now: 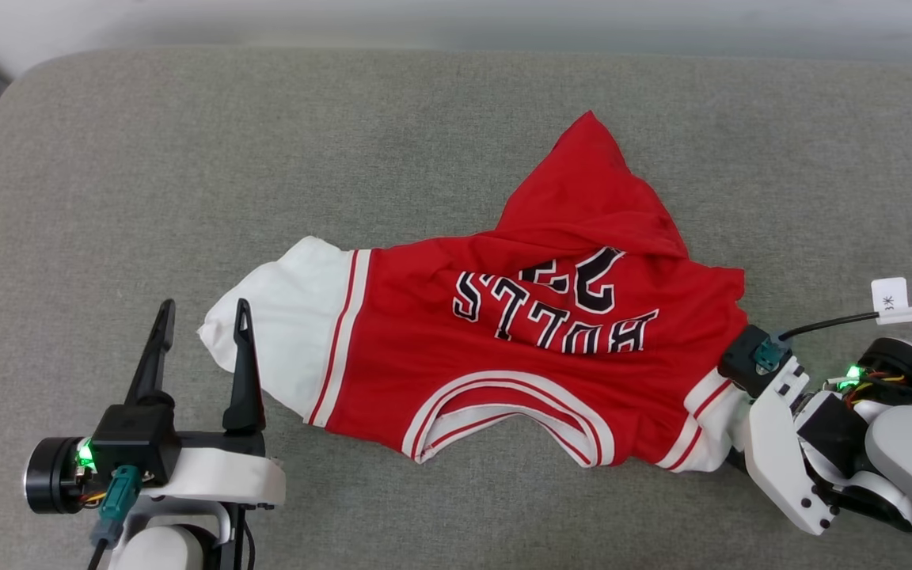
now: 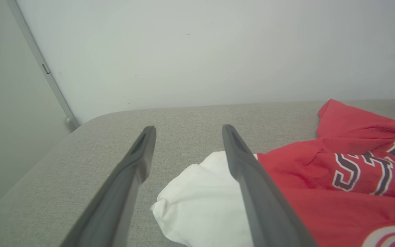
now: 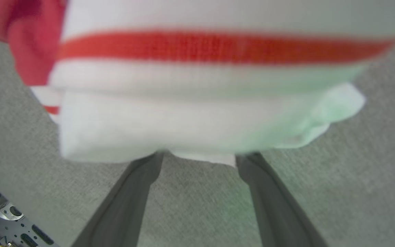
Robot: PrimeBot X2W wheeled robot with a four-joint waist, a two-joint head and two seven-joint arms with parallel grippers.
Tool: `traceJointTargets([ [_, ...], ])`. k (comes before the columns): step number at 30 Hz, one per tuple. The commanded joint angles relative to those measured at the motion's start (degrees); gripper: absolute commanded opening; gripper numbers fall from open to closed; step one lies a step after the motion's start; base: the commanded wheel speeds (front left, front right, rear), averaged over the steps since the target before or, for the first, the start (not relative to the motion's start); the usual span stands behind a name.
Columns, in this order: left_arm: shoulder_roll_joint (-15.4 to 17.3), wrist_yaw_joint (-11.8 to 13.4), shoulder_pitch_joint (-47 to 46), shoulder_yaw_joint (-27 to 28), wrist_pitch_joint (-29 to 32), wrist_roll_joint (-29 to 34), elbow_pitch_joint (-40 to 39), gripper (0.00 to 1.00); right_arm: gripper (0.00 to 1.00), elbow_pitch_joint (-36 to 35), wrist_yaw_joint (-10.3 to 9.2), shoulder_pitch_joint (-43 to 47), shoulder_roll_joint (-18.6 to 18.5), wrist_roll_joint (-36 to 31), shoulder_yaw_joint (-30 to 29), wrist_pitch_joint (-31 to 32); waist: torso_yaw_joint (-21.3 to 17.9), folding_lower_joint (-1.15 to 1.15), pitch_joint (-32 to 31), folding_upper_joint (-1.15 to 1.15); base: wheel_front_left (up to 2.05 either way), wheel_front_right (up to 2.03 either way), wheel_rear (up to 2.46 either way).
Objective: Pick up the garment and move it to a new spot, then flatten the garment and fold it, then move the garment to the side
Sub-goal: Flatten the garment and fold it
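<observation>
On grey cushion (image 1: 147,158), centre-right: garment (image 1: 503,348) lies rumpled, lettering up, neckline twd robot. L gripper (image 1: 204,310) jaws wide; one finger over edge of white sleeve (image 1: 298,317), contact unclear, other over bare cushion. R gripper (image 3: 202,160) jaws wide too, tips hidden under opp. sleeve (image 3: 197,120).

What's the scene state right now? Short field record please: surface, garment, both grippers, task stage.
surface: grey cushion
garment: red jersey T-shirt, lettered side up, lower part bunched into a peak, not flat
left gripper: open, at the edge of the white sleeve, holding nothing
right gripper: open, fingertips hidden under the edge of the other white sleeve
task stage: not yet flattened or folded
</observation>
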Motion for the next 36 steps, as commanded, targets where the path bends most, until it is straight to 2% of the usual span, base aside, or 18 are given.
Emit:
traceJointTargets([
  [1, -0.3, -0.4, -0.3, 0.6, -0.1, 0.5, 0.1, 1.00, 0.40, 2.4, -0.02, 2.6, 2.5, 0.6, 3.4, -0.7, -0.3, 0.01, -0.2, 0.00, 0.00, 0.00, 0.00],
  [2, -0.7, -0.8, 0.1, 1.1, -0.1, 0.9, 0.3, 1.00, 0.00, 2.5, -0.02, 1.8, 2.4, 0.9, 3.9, -2.2, -0.6, 0.01, -0.4, 0.00, 0.00, 0.00, 0.00],
  [6, -2.0, -2.4, 1.5, 2.7, -0.1, 2.2, 1.0, 1.00, 0.00, 2.2, -0.02, -1.3, -0.2, 1.2, 2.9, -8.9, -1.8, 0.01, -2.4, 0.00, 0.00, 0.00, 0.00],
  [9, -2.9, -3.3, 2.6, 4.0, -0.1, 3.0, 1.2, 1.00, 0.00, 0.2, -0.04, -1.2, -3.1, 2.5, 0.0, -13.5, -2.8, 0.01, -4.0, 0.00, 0.00, 0.00, 0.00],
  [17, -4.7, -5.1, 4.8, 6.8, -0.1, 4.7, 0.6, 1.00, 0.00, -1.4, -0.03, 7.8, -11.4, 6.8, -8.3, -16.3, -5.0, 0.01, -5.7, 0.00, 0.00, 0.00, 0.00],
  [21, -5.4, -6.4, 4.4, 7.6, -0.1, 5.3, 0.7, 1.00, 0.00, 1.5, -0.04, 13.9, -11.7, 9.5, -12.3, -16.7, -5.3, 0.01, -4.8, 0.00, 0.00, 0.00, 0.00],
  [26, -6.2, -7.4, 4.0, 8.4, -0.1, 6.2, 1.2, 1.00, 0.00, 5.6, -0.02, 18.9, -8.6, 9.4, -14.7, -17.6, -5.4, 0.01, -4.4, 0.00, 0.00, 0.00, 0.00],
  [27, -6.3, -7.5, 4.0, 8.5, -0.1, 6.4, 1.4, 1.00, 0.38, 5.9, -0.03, 19.2, -7.9, 9.2, -15.7, -18.5, -5.4, 0.01, -4.5, 0.00, 0.00, 0.00, 0.00],
  [28, -6.4, -7.6, 4.2, 8.7, -0.1, 6.6, 1.5, 1.00, 1.00, 6.0, -0.03, 19.3, -7.5, 8.8, -16.7, -19.3, -5.5, 0.01, -4.7, 0.00, 0.00, 0.00, 0.00],
  [32, -6.7, -8.1, 5.3, 9.3, -0.1, 7.2, 2.1, 1.00, 1.00, 4.3, -0.03, 20.4, -8.1, 6.0, -20.9, -22.0, -5.9, 0.01, -6.0, 0.00, 0.00, 0.00, 0.00],
  [36, -6.8, -8.4, 6.0, 10.2, -0.1, 7.6, 2.3, 1.00, 1.00, 0.0, -0.03, 22.7, -9.0, 5.1, -27.6, -22.8, -6.4, 0.01, -7.4, 0.00, 0.00, 0.00, 0.00],
])
